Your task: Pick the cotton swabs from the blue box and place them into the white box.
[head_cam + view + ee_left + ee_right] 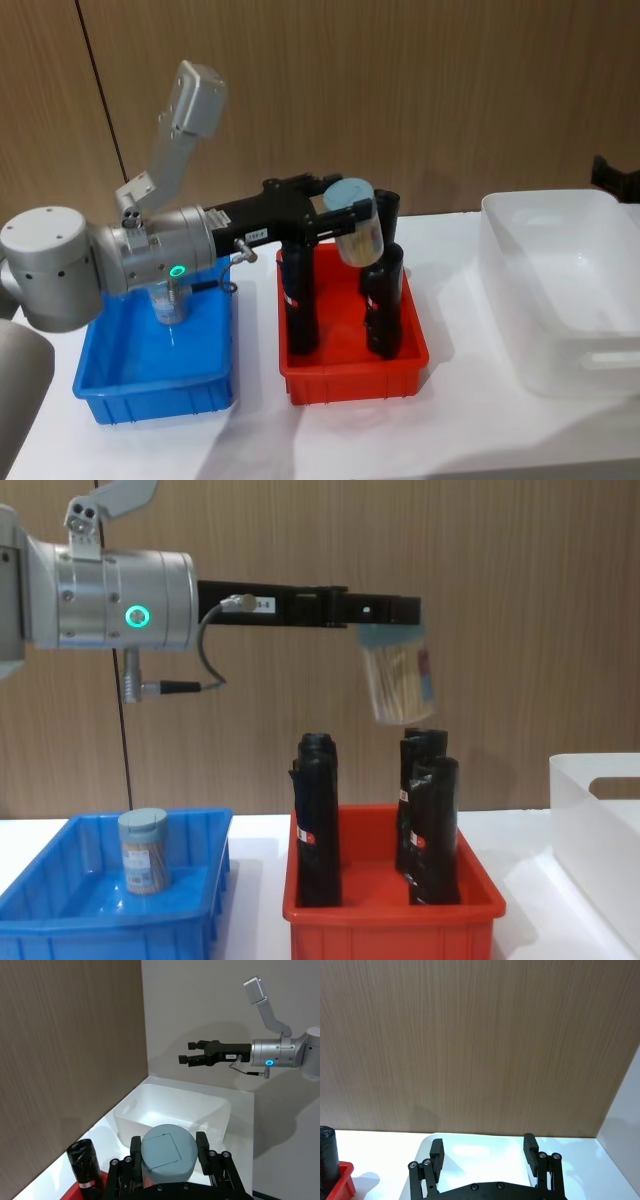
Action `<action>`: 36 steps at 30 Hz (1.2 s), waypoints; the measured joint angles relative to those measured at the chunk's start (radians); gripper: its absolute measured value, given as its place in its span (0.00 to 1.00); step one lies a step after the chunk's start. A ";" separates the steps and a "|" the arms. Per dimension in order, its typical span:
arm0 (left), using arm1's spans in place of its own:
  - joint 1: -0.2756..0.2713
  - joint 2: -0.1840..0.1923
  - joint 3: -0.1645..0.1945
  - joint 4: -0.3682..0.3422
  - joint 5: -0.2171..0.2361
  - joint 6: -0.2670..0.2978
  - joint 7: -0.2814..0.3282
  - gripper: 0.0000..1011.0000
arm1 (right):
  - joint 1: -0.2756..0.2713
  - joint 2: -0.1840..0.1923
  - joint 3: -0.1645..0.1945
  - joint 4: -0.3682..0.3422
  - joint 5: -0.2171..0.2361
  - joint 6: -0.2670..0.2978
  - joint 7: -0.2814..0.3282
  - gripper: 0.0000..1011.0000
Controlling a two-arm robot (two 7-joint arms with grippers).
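Note:
My left gripper (352, 213) is shut on a tub of cotton swabs (358, 235) with a pale blue-grey lid (168, 1152). It holds the tub in the air, tilted, over the red bin. A second tub of cotton swabs (143, 851) stands upright in the blue box (200, 920) at the left. The white box (600, 350) sits at the far right of the table with nothing visible inside. My right gripper (484, 1152) is open and holds nothing. It hovers high beyond the white box (150, 1120), and the left wrist view shows it as a gripper (192, 1057) farther off.
A red bin (350, 378) stands between the blue and white boxes. It holds several tall black rolls (318, 820) standing upright, just under the carried tub. A wood-panelled wall runs behind the table.

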 joint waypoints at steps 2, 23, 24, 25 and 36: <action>-0.007 -0.003 0.001 0.008 -0.001 0.001 -0.007 0.65 | 0.000 0.000 0.000 0.000 0.000 0.000 0.000 0.99; -0.047 -0.025 0.010 0.058 -0.004 0.005 -0.054 0.65 | -0.006 0.010 0.009 -0.009 0.001 -0.030 0.032 0.99; -0.048 -0.025 0.010 0.058 -0.004 0.006 -0.055 0.65 | -0.006 0.012 0.010 -0.011 0.002 -0.032 0.039 0.99; -0.049 -0.025 0.010 0.060 -0.004 0.006 -0.056 0.65 | -0.008 0.014 0.012 -0.012 0.002 -0.036 0.045 0.99; -0.053 -0.027 0.011 0.065 -0.004 0.006 -0.060 0.65 | -0.033 0.047 0.034 -0.045 0.025 -0.076 0.177 0.99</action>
